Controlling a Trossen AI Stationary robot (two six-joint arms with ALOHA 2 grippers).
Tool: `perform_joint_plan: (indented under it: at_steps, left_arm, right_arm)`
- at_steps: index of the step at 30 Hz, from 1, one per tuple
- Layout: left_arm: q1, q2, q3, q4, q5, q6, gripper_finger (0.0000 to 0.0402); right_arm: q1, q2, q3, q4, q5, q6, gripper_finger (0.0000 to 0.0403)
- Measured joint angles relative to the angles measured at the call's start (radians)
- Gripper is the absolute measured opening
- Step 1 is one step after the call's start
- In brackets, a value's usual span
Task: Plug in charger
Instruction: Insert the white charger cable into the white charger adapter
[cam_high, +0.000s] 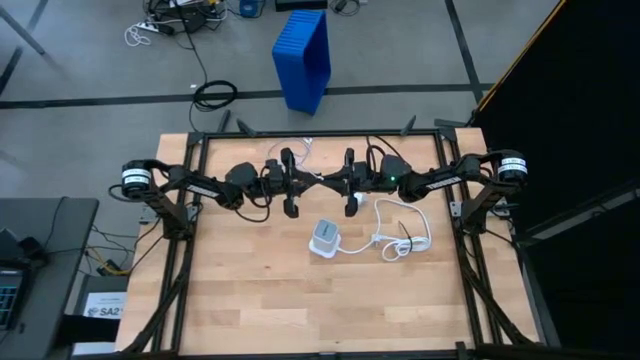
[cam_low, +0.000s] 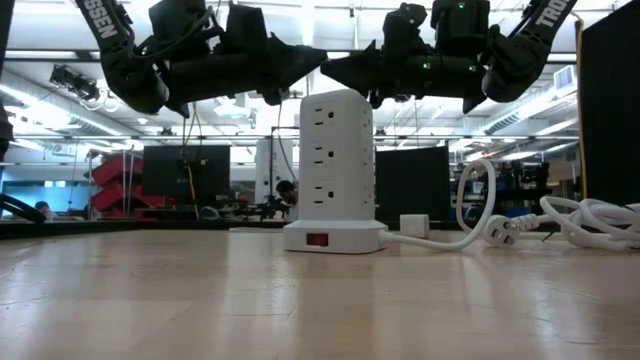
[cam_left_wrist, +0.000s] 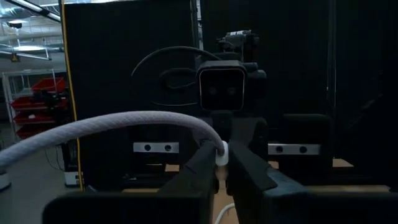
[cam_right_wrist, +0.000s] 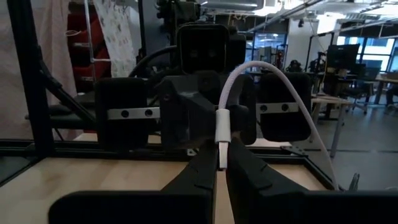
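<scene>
A white outlet tower (cam_high: 325, 238) (cam_low: 338, 165) with a red switch stands upright on the table's middle. Its thick white cord (cam_high: 400, 235) (cam_low: 575, 220) lies looped to its right. A small white block (cam_low: 414, 225) lies beside the tower. My two grippers face each other, tip to tip, above the table behind the tower. My left gripper (cam_high: 311, 180) (cam_left_wrist: 222, 167) is shut on the end of a pale braided cable (cam_left_wrist: 112, 127). My right gripper (cam_high: 332, 181) (cam_right_wrist: 222, 163) is shut on a white cable plug (cam_right_wrist: 222, 134). More thin white cable (cam_high: 303, 146) shows at the far edge. My left gripper pinches the cable's white end collar (cam_left_wrist: 222, 155) between its two fingertips, level, from the table's left. The cable arcs away from the fingers and out of the picture, lifted clear of the table. My right gripper pinches the lower end of the white plug (cam_right_wrist: 222, 149) between its two fingertips, level, from the table's right. The plug stands upright above the fingers. Its cable (cam_right_wrist: 273, 78) arches over and hangs down to one side, clear of the table.
The black frame rail (cam_high: 320, 134) runs along the table's far edge, with uprights at both sides. The wooden tabletop (cam_high: 250, 290) lies bare in front and to the left of the tower. A blue bin (cam_high: 303, 55) stands on the floor beyond the table.
</scene>
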Motion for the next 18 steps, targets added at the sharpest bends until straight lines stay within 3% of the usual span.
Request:
perform_joint_plan:
  at_steps: [11,18]
  left_arm:
    - [0.0,0.0,-0.001,-0.019,0.005,0.02,0.0002]
    - [0.011,-0.077,-0.002,-0.175,0.007,0.057,0.0001]
  right_arm:
    - [0.0,0.0,0.0,-0.027,-0.002,-0.009,0.0002]
    - [-0.012,-0.055,0.0,-0.222,0.004,-0.025,0.0057]
